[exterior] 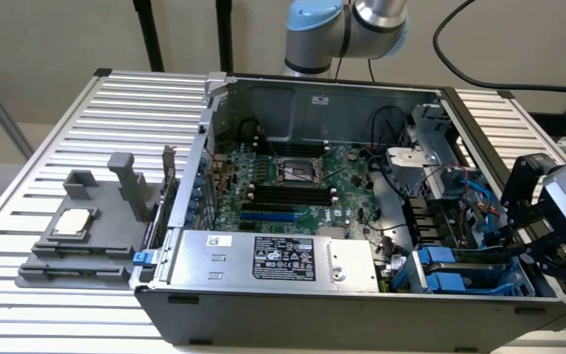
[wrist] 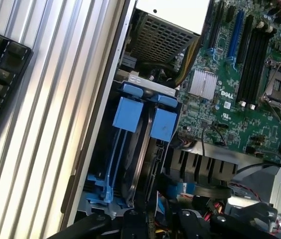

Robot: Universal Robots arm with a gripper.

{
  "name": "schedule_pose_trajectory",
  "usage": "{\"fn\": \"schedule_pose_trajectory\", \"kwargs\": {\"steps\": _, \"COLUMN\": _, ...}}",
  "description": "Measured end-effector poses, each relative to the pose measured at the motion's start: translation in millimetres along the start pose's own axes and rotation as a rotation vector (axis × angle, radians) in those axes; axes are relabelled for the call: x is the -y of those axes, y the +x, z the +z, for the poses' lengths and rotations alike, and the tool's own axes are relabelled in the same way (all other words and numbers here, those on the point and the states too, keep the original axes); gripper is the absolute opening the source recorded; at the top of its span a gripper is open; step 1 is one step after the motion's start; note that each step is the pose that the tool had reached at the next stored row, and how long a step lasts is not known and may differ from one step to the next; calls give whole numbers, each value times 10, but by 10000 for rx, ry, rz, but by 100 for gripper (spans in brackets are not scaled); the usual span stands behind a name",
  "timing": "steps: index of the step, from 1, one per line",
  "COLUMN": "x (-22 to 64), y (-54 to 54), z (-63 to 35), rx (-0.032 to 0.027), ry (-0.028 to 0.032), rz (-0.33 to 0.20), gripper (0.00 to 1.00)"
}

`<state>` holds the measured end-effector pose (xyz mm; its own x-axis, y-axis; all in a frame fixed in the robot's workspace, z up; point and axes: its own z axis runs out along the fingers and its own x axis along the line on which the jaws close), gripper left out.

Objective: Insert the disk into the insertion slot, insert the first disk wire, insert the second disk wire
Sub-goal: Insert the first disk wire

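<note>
My gripper (exterior: 525,255) hangs at the drive corner of the open PC case (exterior: 342,304); it stands part shut, but I cannot tell whether it holds anything. The disk (wrist: 140,162) sits edge-on in the insertion slot (wrist: 96,195), so I judge the insertion step is near its end, and seating the disk calls for a straight push home.

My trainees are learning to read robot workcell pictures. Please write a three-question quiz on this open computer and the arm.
1. True or false: the silver power-supply box lies outside the computer case.
2. The gripper is nearest: A the grey fixture block; B the drive bay; C the processor socket.
3. What colour are the drive bay's carrier tabs?
Key: 1 false; 2 B; 3 blue.
</note>
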<state>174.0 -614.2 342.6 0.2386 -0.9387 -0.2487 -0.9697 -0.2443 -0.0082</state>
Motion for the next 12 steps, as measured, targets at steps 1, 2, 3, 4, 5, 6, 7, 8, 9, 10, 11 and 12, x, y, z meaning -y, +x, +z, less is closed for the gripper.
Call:
{"fn": "schedule_pose_trajectory", "kwargs": {"steps": 1, "x": 1, "y": 2, "z": 4, "rx": 29, "ry": 7, "rz": -47, "gripper": 29}}
{"fn": "schedule_pose_trajectory", "kwargs": {"steps": 2, "x": 2, "y": 4, "z": 8, "rx": 57, "ry": 12, "rz": -93, "gripper": 27}}
{"fn": "schedule_pose_trajectory", "kwargs": {"steps": 3, "x": 3, "y": 6, "z": 13, "rx": 83, "ry": 18, "rz": -138, "gripper": 27}}
{"fn": "schedule_pose_trajectory", "kwargs": {"steps": 4, "x": 5, "y": 8, "z": 17, "rx": 113, "ry": 24, "rz": -184, "gripper": 20}}
{"fn": "schedule_pose_trajectory", "kwargs": {"steps": 5, "x": 7, "y": 9, "z": 17, "rx": 134, "ry": 21, "rz": -220, "gripper": 20}}
{"fn": "schedule_pose_trajectory", "kwargs": {"steps": 6, "x": 7, "y": 8, "z": 17, "rx": 142, "ry": 18, "rz": -241, "gripper": 20}}
{"fn": "schedule_pose_trajectory", "kwargs": {"steps": 7, "x": 6, "y": 8, "z": 15, "rx": 146, "ry": 16, "rz": -250, "gripper": 18}}
{"fn": "schedule_pose_trajectory", "kwargs": {"steps": 8, "x": 4, "y": 6, "z": 8, "rx": 146, "ry": 15, "rz": -254, "gripper": 18}}
{"fn": "schedule_pose_trajectory", "kwargs": {"steps": 9, "x": -5, "y": 0, "z": -6, "rx": 149, "ry": 15, "rz": -255, "gripper": 16}}
{"fn": "schedule_pose_trajectory", "kwargs": {"steps": 10, "x": -22, "y": -10, "z": -28, "rx": 148, "ry": 15, "rz": -256, "gripper": 16}}
{"fn": "schedule_pose_trajectory", "kwargs": {"steps": 11, "x": -49, "y": -23, "z": -49, "rx": 147, "ry": 15, "rz": -255, "gripper": 16}}
{"fn": "schedule_pose_trajectory", "kwargs": {"steps": 12, "x": -82, "y": -36, "z": -69, "rx": 148, "ry": 15, "rz": -255, "gripper": 16}}
